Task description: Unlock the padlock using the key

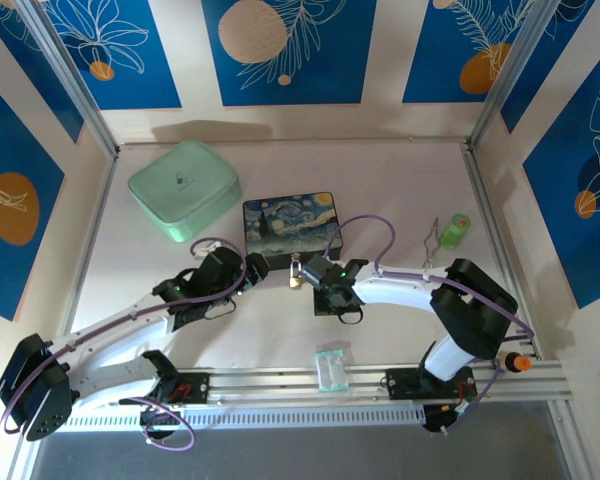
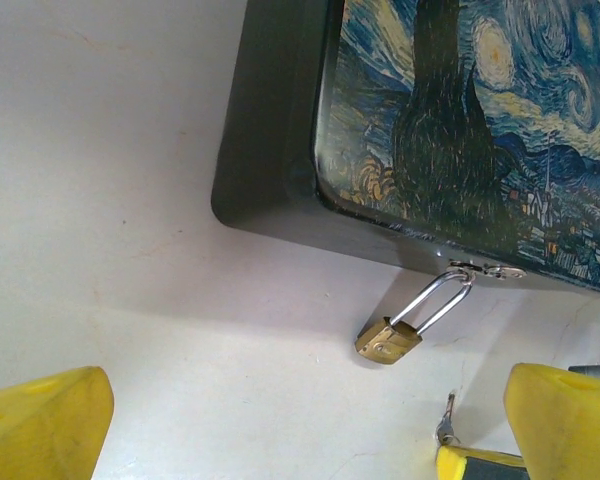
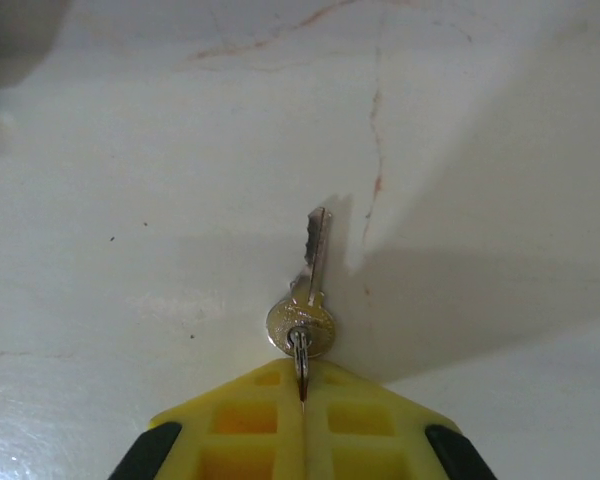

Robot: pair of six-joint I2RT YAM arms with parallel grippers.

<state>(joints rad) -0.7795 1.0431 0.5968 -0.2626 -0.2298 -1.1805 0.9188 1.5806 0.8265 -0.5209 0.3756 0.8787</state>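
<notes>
At far left of the overhead view, a mint-green case (image 1: 184, 189), well apart from the work. Next, the left gripper (image 1: 252, 268), spread wide and holding nothing, with the lock ahead between its yellow fingers (image 2: 40, 425). At centre, a starry-night painted tin (image 1: 290, 225), with the tiny brass padlock (image 2: 388, 340) hung by its silver shackle from the tin's front hasp, body resting on the white table (image 1: 400, 190). Probably light, hard and slick, and free to swing on the hasp; best pinched across the flat brass sides, leaving the keyhole end bare. Just to the right, the right gripper (image 3: 302, 400), clamped tight on the small ring through the silver key's head, blade pointing ahead, near the padlock but not in it. Likely thin, stiff and prone to pivot on the ring. Tin wall close behind the lock, narrowing the approach. Nearer the rail, a clear packet (image 1: 332, 366); further right, a bent wire (image 1: 431, 240) and a small green object (image 1: 456, 229), all well clear.
</notes>
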